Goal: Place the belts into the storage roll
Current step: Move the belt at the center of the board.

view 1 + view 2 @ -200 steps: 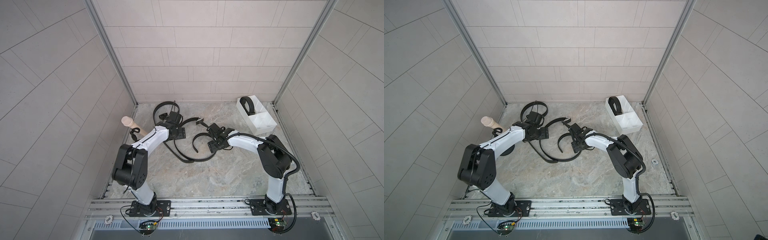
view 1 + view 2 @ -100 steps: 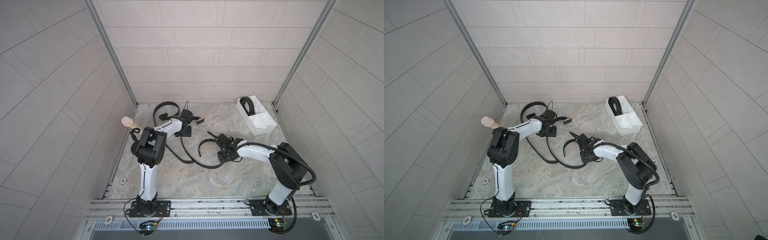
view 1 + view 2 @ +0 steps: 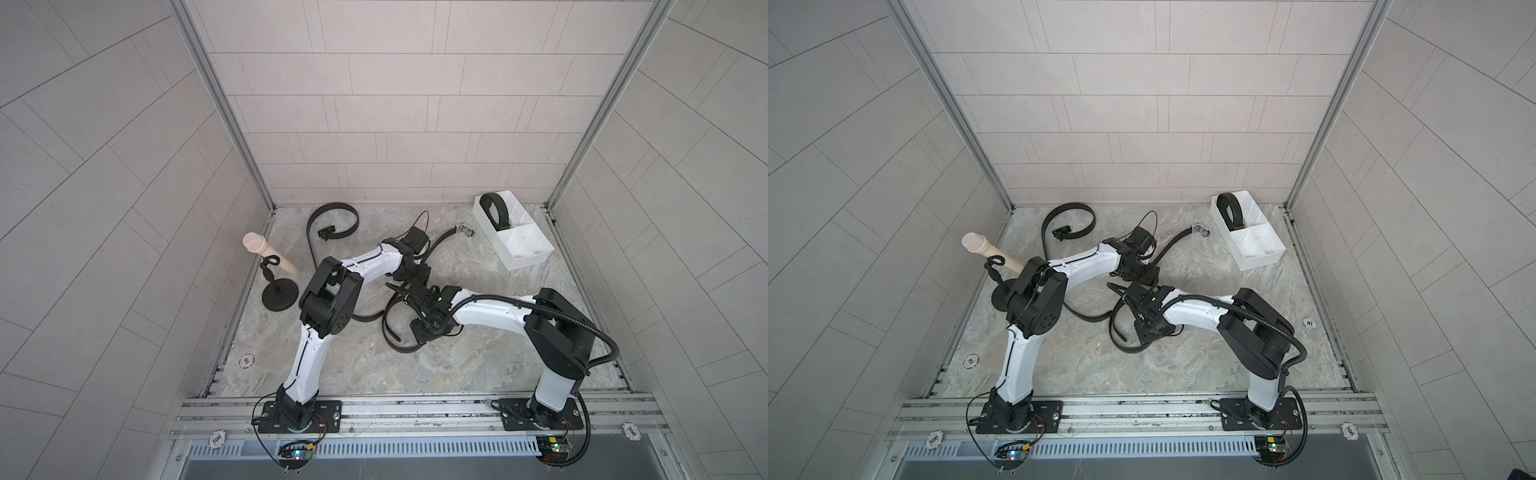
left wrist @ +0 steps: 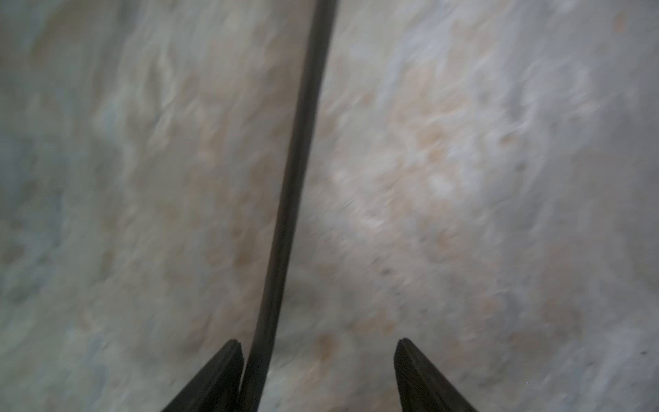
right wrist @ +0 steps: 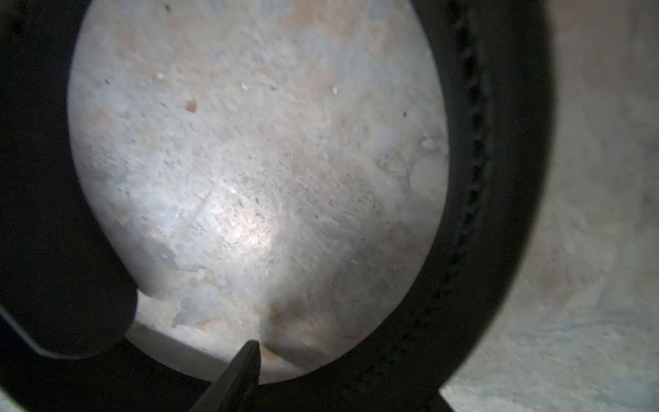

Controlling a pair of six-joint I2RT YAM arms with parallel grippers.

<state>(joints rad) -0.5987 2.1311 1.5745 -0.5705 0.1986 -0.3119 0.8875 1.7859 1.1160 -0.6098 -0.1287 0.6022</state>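
- The left gripper stands open; a black belt runs up between its jaws, against one finger.
- The right gripper is mid-frame. One fingertip shows inside a belt loop; whether it grips, I cannot tell.
- The storage roll, upper right, holds a coiled belt.
- A loose belt curls on the worktop, upper centre.
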